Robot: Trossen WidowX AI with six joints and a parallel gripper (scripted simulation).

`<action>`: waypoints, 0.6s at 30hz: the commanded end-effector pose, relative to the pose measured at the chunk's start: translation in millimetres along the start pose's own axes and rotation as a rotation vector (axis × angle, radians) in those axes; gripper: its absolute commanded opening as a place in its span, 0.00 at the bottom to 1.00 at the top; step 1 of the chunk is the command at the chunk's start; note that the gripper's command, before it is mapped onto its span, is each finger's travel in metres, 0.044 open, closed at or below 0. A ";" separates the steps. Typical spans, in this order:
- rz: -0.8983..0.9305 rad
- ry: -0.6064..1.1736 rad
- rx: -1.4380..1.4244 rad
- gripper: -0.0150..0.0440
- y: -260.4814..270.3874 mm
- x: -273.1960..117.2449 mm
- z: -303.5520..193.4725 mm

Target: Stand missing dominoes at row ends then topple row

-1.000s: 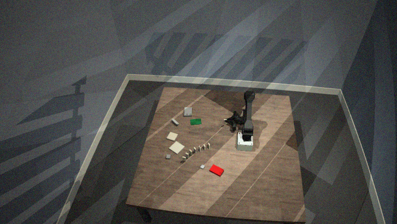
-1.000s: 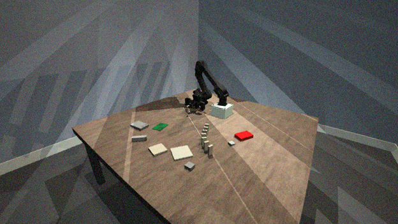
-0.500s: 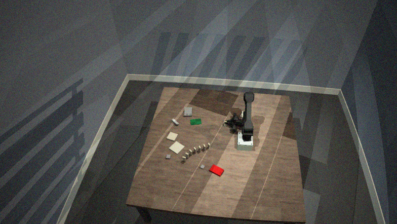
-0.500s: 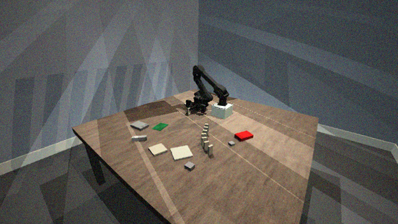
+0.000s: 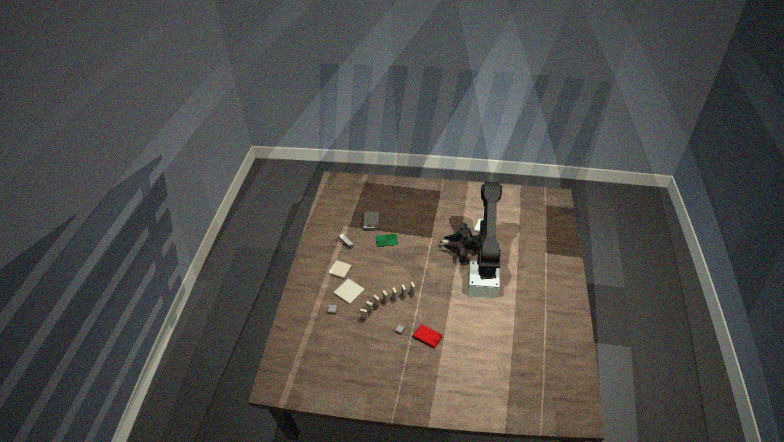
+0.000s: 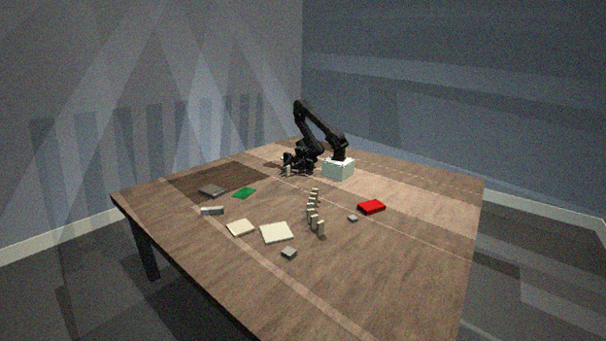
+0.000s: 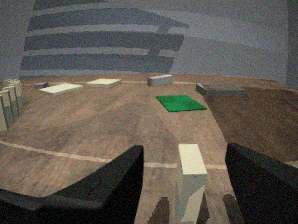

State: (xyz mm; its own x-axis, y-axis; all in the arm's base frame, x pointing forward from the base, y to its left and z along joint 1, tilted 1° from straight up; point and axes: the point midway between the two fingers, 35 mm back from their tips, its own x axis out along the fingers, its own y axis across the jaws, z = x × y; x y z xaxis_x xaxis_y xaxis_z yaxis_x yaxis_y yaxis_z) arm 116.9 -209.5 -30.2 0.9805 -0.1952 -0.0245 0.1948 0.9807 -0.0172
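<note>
A cream domino (image 5: pixel 445 242) (image 6: pixel 288 169) (image 7: pixel 192 182) stands upright between the fingers of my gripper (image 5: pixel 443 245) (image 7: pixel 185 153). The gripper is open, with a gap on each side of the domino in the wrist view. It is low over the table, left of the robot base in the top view. A curved row of several upright cream dominoes (image 5: pixel 394 293) (image 6: pixel 313 219) (image 7: pixel 4 114) stands apart from the gripper; only part of it shows at the left edge of the wrist view.
A red block (image 5: pixel 427 336) (image 6: pixel 371 206) and small grey blocks (image 5: pixel 400 329) (image 5: pixel 332 309) lie near the row. Two flat cream tiles (image 5: pixel 349 291) (image 5: pixel 340 269), a green tile (image 5: pixel 387 240) (image 7: pixel 180 103), a light bar (image 5: pixel 345 241) and a grey box (image 5: pixel 371 220) lie beyond. A pale object (image 5: pixel 478 225) is partly hidden by the arm.
</note>
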 end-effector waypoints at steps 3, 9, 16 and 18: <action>0.002 -0.003 0.004 0.88 0.5 0.0 -0.1; 0.002 -0.002 0.003 1.00 -2.4 -0.4 15.9; 0.000 0.000 0.000 1.00 -1.1 -1.4 49.4; 0.000 0.000 0.000 1.00 -1.1 -1.4 49.4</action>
State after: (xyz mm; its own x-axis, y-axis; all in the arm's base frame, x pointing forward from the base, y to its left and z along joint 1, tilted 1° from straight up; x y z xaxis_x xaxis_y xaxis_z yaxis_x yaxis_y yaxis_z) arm 116.5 -211.9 11.2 0.9803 -0.1957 -0.0246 0.1954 0.9806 -0.0150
